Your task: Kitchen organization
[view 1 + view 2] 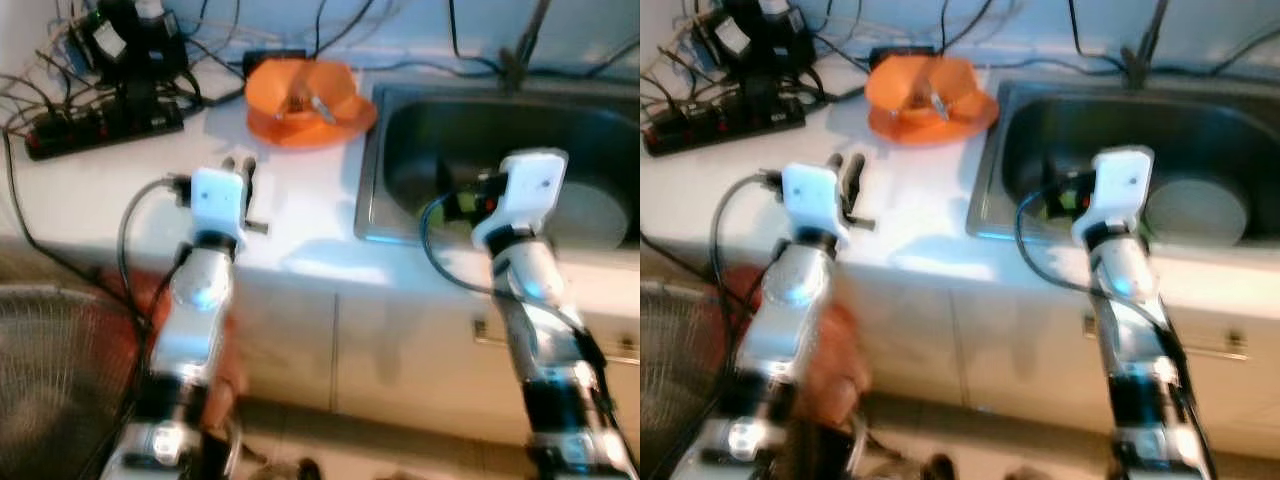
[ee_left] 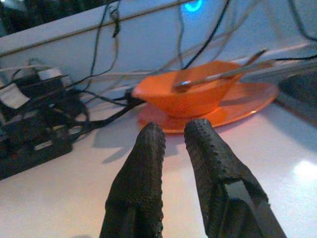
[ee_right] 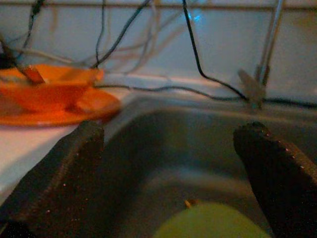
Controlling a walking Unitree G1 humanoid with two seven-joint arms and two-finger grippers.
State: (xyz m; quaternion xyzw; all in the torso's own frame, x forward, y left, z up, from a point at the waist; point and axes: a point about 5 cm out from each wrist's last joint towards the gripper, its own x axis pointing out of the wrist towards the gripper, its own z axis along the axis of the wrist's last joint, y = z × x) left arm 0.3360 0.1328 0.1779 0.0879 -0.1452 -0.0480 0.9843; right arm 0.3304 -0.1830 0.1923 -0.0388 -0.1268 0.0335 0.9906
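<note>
The right gripper (image 3: 173,163), spread wide, hangs over the sink (image 1: 400,120); next it probably lowers onto the green thing (image 3: 210,223). The left gripper (image 2: 173,144), pressed nearly together, waits near the orange bowl (image 2: 183,91).

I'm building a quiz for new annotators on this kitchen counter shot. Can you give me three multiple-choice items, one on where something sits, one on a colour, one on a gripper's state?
1. Where is the round white plate?
A. in the steel sink
B. on the white countertop
C. on the floor

2. What colour is the bowl holding the spoon-like utensil?
A. blue
B. orange
C. white

3. How do the right gripper's jaws stand?
A. shut on the plate
B. shut on a cable
C. open, holding nothing

Answers:
1. A, the plate lies on the sink's bottom, beyond the right arm.
2. B, the bowl and the plate under it are both orange.
3. C, the right wrist view shows the fingers wide apart over the sink.
</note>
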